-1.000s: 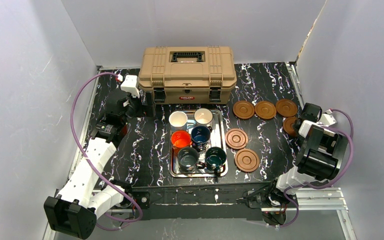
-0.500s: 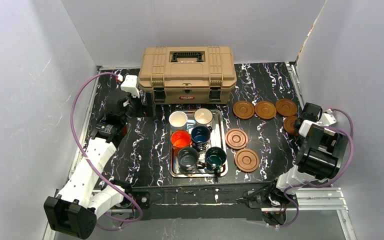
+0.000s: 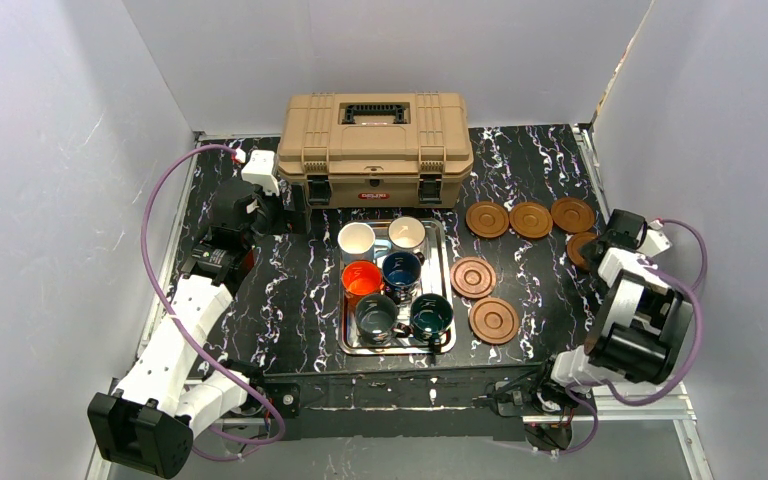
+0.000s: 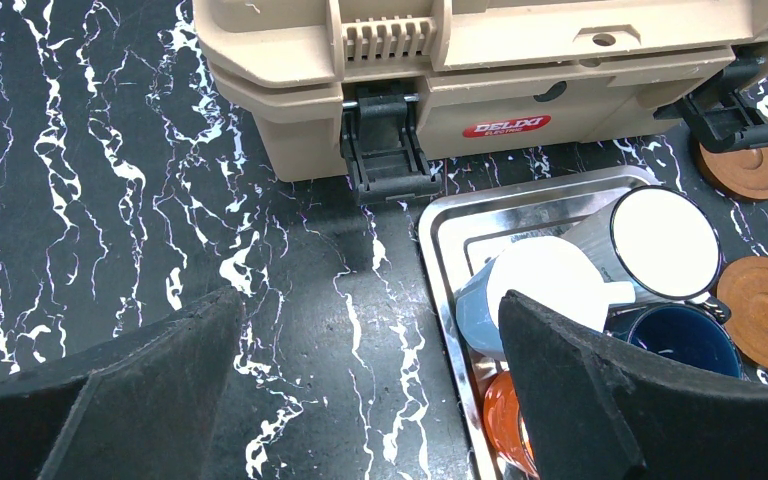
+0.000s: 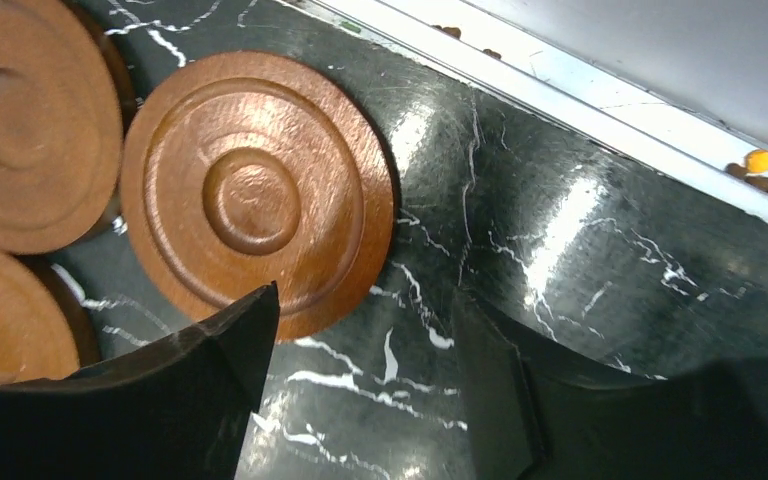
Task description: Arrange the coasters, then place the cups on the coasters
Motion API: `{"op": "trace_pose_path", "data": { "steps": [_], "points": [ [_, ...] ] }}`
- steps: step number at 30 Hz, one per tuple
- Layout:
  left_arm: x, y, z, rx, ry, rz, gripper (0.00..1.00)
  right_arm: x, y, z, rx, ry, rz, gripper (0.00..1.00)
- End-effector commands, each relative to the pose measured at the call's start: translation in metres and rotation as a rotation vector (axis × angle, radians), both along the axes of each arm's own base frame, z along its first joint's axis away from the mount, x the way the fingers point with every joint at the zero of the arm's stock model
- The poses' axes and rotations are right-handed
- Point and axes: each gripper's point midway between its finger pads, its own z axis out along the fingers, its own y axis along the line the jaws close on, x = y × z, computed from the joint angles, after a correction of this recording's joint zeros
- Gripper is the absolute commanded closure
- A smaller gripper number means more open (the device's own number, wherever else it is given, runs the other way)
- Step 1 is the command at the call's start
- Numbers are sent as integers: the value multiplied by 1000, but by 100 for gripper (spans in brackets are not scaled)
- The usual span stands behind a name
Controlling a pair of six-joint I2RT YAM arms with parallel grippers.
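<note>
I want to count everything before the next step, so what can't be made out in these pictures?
- Top view: the right end effector covers part of the far-right coaster.
- Left wrist view: a finger hides most of the orange cup.
- Right wrist view: two coasters are cut by the left edge.
- Toolbox: lid shut, contents unseen.

Top camera: high behind me, looking down on the toolbox (image 3: 375,150). Left wrist: low, close, facing the toolbox's front; both views share it. Right wrist: closer still, over coasters (image 5: 258,190) right of the toolbox.
</note>
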Motion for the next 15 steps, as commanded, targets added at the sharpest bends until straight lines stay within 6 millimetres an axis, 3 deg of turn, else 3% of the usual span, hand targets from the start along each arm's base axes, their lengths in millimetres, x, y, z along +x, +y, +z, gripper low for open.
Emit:
{"op": "trace_pose_path", "data": {
  "steps": [1, 4, 8, 15],
  "points": [
    [-3, 0, 13, 1, -28, -9, 2, -2, -2, 38, -39, -64, 21, 24],
    [-4, -1, 13, -1, -30, -11, 2, -2, 5, 58, -51, -113, 69, 20],
    [-4, -2, 14, -8, -34, -16, 2, 8, 35, 80, 2, -208, 247, 20],
    [-5, -4, 15, -25, -34, -18, 2, 0, 105, 79, 157, -205, 509, 20]
  ]
}}
